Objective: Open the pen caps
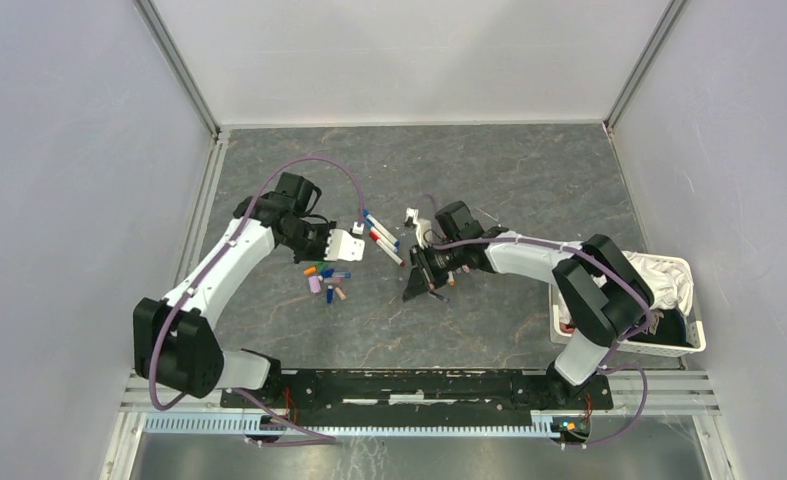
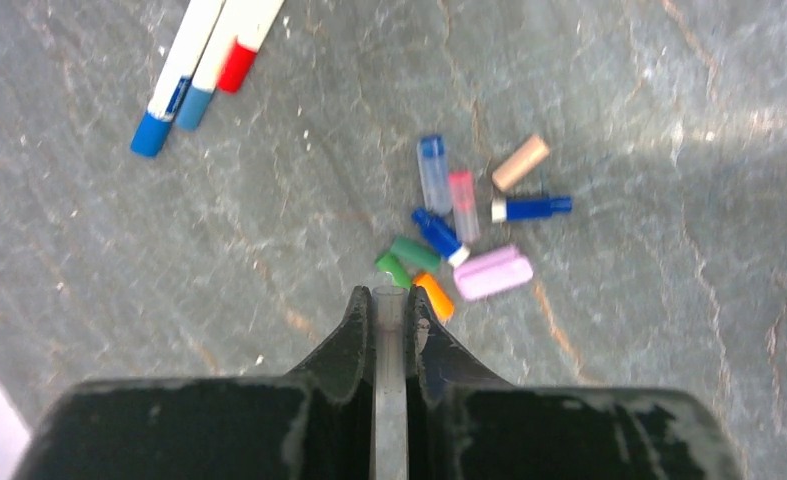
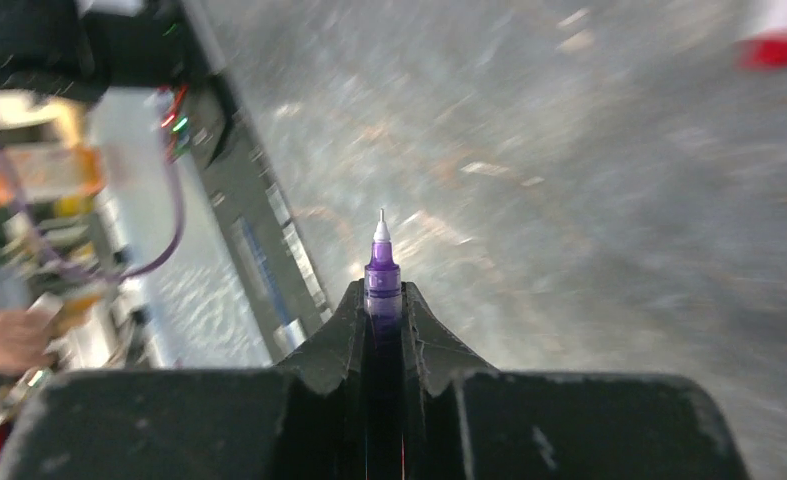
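Note:
My left gripper (image 2: 390,305) is shut on a translucent pale cap (image 2: 390,296) and holds it just above a pile of loose pen caps (image 2: 439,238): green, orange, blue, pink, tan and a thicker lilac one (image 2: 493,272). In the top view the left gripper (image 1: 341,250) hangs over this pile (image 1: 326,283). My right gripper (image 3: 382,300) is shut on a purple pen (image 3: 381,275), its bare tip pointing out past the fingertips. In the top view the right gripper (image 1: 415,282) is right of the pile. White-barrelled pens (image 2: 194,75) with blue and red ends lie beyond the pile.
The pens (image 1: 381,238) lie between the two grippers in the top view. A white basket (image 1: 691,345) with white cloth stands at the right edge. Grey walls enclose the table on the left, the right and the far side.

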